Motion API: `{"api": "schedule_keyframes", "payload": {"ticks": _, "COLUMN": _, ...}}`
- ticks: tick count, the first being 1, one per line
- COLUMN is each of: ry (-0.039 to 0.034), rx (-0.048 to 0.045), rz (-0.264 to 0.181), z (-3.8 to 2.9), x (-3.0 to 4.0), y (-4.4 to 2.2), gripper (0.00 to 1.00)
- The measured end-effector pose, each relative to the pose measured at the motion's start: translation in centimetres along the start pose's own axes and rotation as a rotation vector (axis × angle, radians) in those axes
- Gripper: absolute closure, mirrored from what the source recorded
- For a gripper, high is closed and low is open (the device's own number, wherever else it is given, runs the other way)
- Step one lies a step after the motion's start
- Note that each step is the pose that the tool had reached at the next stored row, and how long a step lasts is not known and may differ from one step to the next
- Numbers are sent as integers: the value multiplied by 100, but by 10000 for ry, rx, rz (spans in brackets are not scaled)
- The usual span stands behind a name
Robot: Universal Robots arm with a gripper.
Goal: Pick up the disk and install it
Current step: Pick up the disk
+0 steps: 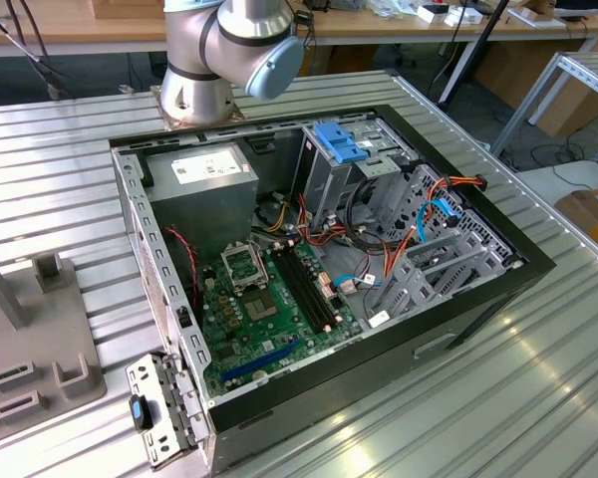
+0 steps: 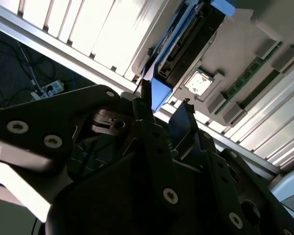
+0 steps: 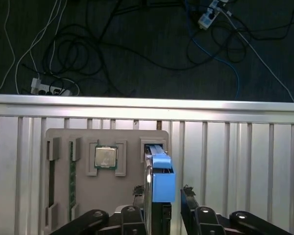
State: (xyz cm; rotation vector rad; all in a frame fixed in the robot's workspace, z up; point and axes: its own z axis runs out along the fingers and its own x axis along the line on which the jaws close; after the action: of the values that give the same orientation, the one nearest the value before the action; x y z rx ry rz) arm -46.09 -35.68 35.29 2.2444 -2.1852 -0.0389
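The disk (image 3: 162, 175), upright in a grey holder (image 3: 88, 196), looks stiff, dense and shock-sensitive, best pinched across its flat faces, which the spread tool (image 3: 161, 192) flanks.

Disk (image 3: 161, 182) upright in fixture (image 3: 105, 196) slot, CPU (image 3: 106, 157) beside

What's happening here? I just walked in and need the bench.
A robot arm's gripper hangs open astride the disk, one finger on each side. The disk stands on edge in a slot of the grey holder tray, not yet lifted. The open computer case sits on the same table.
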Motion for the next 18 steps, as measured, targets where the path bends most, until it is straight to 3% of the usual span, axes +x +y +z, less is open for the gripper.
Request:
{"api": "schedule_keyframes", "payload": {"ticks": 5, "ry": 0, "rx": 0, "rz": -53, "z": 126, "x": 47, "y": -1, "gripper": 58}}
{"api": "schedule_keyframes", "payload": {"ticks": 8, "ry": -113, "rx": 1, "rz": -95, "z": 133, "x": 47, "y": -2, "gripper": 58}}
{"api": "schedule_keyframes", "payload": {"ticks": 12, "ry": -127, "rx": 3, "rz": -99, "z": 133, "x": 48, "y": -2, "gripper": 56}}
{"api": "schedule_keyframes", "payload": {"ticks": 16, "ry": -128, "rx": 2, "rz": -99, "z": 133, "x": 49, "y": -2, "gripper": 38}}
{"api": "schedule_keyframes", "payload": {"ticks": 18, "ry": -158, "rx": 3, "rz": -101, "z": 138, "x": 49, "y": -1, "gripper": 38}}
